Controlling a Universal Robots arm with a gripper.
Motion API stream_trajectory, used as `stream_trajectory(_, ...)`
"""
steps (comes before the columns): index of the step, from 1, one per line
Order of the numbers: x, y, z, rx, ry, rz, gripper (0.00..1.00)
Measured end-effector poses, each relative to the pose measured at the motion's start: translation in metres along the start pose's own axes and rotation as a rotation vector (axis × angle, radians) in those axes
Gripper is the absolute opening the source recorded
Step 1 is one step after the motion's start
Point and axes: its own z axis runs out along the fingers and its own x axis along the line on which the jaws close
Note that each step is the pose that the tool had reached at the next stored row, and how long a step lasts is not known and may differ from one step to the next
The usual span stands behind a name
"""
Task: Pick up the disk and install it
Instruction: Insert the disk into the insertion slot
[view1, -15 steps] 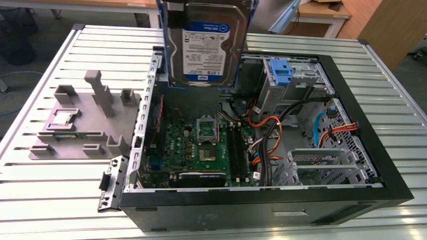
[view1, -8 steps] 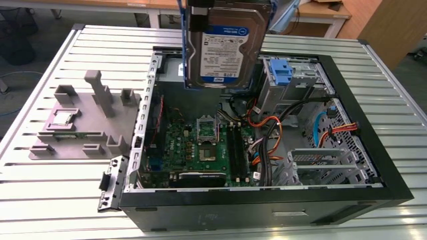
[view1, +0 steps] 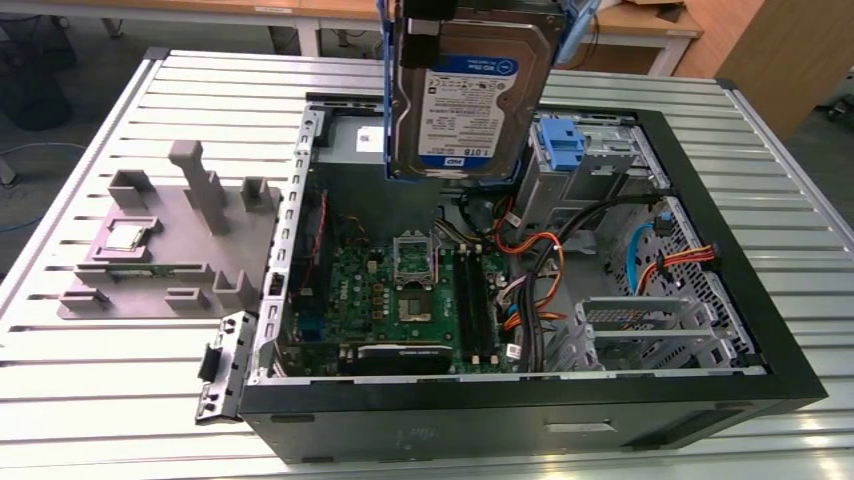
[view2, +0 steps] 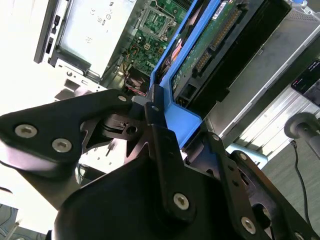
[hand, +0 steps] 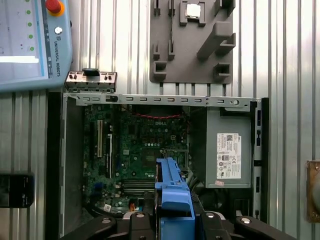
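The disk (view1: 470, 90), a silver hard drive with a white-and-blue label and blue side rails, hangs upright above the open computer case (view1: 747, 330), over its far side. My gripper (view1: 424, 30) is shut on the disk at its upper end. In the second wrist view the black fingers (view2: 159, 135) clamp the blue rail (view2: 175, 107), and the disk's green circuit-board side (view2: 200, 55) faces the camera. In the first wrist view the blue rail (hand: 172, 192) sticks out from the gripper (hand: 172, 222) over the motherboard (hand: 140, 145).
A blue drive bay (view1: 561, 150) sits at the case's far right in the exterior view, with orange and black cables (view1: 534, 260) nearby. The grey power-supply box (hand: 229, 150) fills one corner. A grey fixture (view1: 160, 250) holding a CPU chip (view1: 127, 237) lies beside the case. A teach pendant (hand: 30, 40) rests on the slatted table.
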Motion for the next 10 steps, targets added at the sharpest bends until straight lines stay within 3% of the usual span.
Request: stream_trajectory(10, 0.0008, -0.0004, -0.0001, 0.0, 0.0001, 0.0, 0.37)
